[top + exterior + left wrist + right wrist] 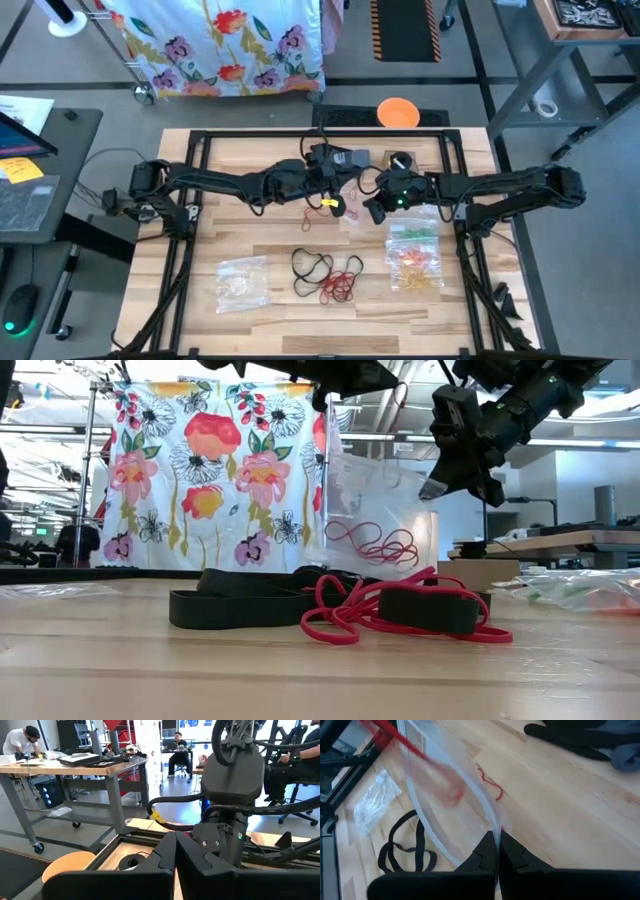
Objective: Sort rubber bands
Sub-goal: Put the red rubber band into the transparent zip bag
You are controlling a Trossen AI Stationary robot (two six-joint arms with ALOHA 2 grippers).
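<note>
Nearest the low camera, red rubber bands [400, 622] are seen lying tangled on the wooden table [120, 660], touching black rubber bands [245, 605] just beside them. From above, the same black loops [312, 266] and red loops [340, 285] are placed near the table's middle front.

A clear plastic bag [385, 510] is held raised above the table between the 2 arms, with red bands [375, 545] visible inside it. The right gripper [496, 845] is closed on the edge of this bag, its fingers pressed together on the plastic. The left gripper [175, 851] is closed as well, positioned at the table's middle beside the right arm; whether it pinches the same bag cannot be told from the frames.

2 further bags are noted lying flat: 1 of pale bands [243, 283] toward the front left, and 1 holding green, orange and yellow bands [415, 257] on the right side. A few loose red bands [312, 217] lie under the grippers. The black left arm is held above the table beyond the right gripper.
</note>
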